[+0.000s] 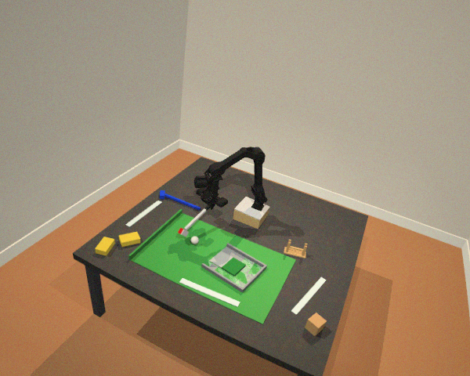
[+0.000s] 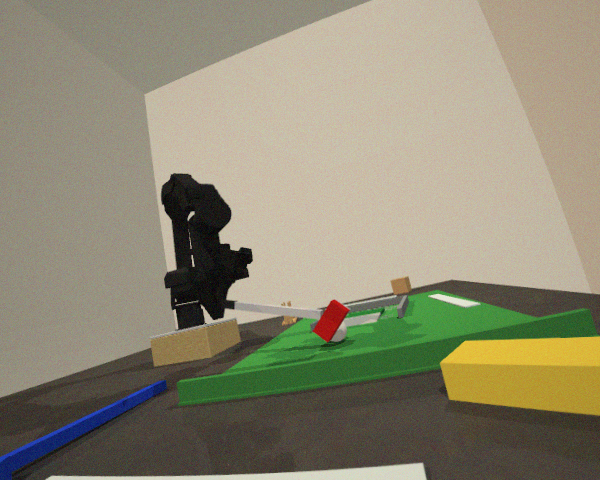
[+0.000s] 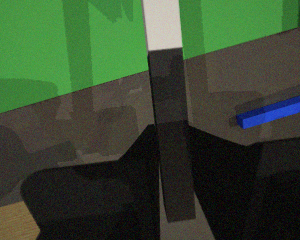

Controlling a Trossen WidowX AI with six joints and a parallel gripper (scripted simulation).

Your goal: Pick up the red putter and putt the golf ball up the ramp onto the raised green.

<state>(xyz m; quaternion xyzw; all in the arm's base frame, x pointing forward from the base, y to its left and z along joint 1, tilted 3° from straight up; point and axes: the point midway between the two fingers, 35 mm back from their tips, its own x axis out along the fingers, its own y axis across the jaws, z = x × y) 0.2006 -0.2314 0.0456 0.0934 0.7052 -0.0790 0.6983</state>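
My gripper (image 1: 207,205) is shut on the grip end of the red putter (image 1: 193,220), whose pale shaft slopes down over the green mat (image 1: 212,264). The red head (image 1: 181,231) hangs low just behind the white golf ball (image 1: 194,239), on the side away from the ramp. In the exterior view the red head (image 2: 331,320) sits right in front of the ball (image 2: 339,333) and partly hides it. The grey ramp with the raised green (image 1: 233,265) lies mid-mat. In the wrist view the dark grip (image 3: 172,150) runs between my fingers; the ball is out of view there.
A blue putter (image 1: 179,200) lies on the table left of the gripper. Two yellow blocks (image 1: 117,241) sit at the left corner. A green wall (image 1: 154,234) borders the mat's left side. White strips (image 1: 209,292), a tan cube (image 1: 316,323) and a small wooden stand (image 1: 295,248) lie around.
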